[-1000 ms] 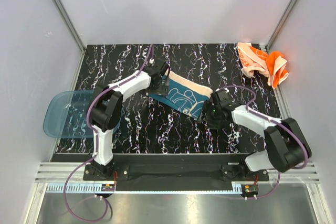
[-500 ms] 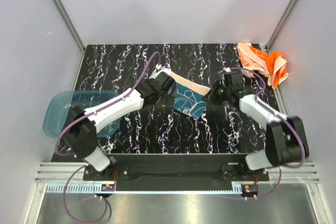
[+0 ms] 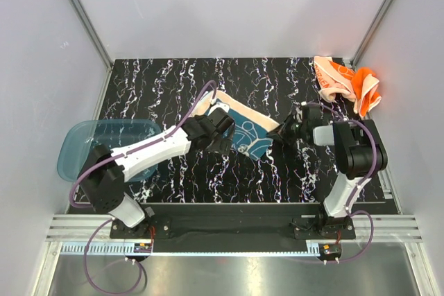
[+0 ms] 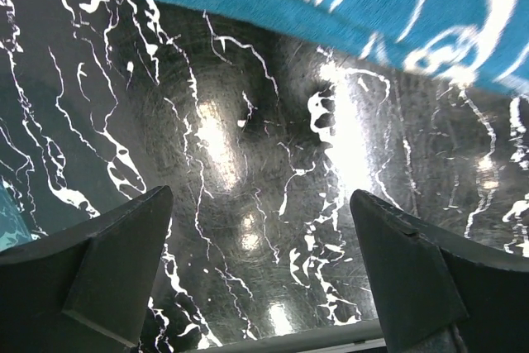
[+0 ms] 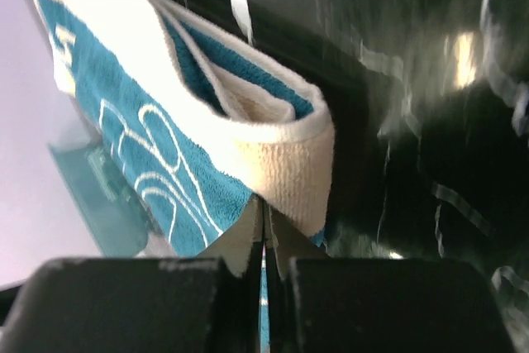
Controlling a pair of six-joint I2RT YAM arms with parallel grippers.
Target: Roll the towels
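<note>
Starting at the near edge, the two arms rise from their bases and reach inward over the black, white-veined table (image 3: 173, 88). The left gripper (image 3: 220, 136) hangs just short of the teal towel (image 3: 244, 128), with its jaws spread wide and nothing between them. From its wrist camera the left gripper (image 4: 260, 266) has only glossy marble below it, and the towel's near edge (image 4: 347, 2) crosses the top of that view, clear of both jaws.

On the right, the right gripper (image 3: 279, 133) is closed tight on the towel's right-hand corner. Its wrist camera shows the right gripper (image 5: 264, 233) with jaws pressed together on a doubled fold of cloth (image 5: 207, 146). There the cream reverse wraps over the teal face and the pinched part is still down on the table.

The teal towel lies slanted at mid-table between the two grippers, with a cream strip showing along its far-left edge. Its white print reads as loops and curved strokes. A few letter shapes sit near the hem, but none can be made out as a word.

At the table's left edge a translucent blue tray (image 3: 78, 145) hangs partly over the side. Farthest away, in the far right corner, the orange towel (image 3: 347, 84) lies crumpled, well apart from both grippers. Its peach reverse is turned out, and the orange lettering on it is too small to read.
</note>
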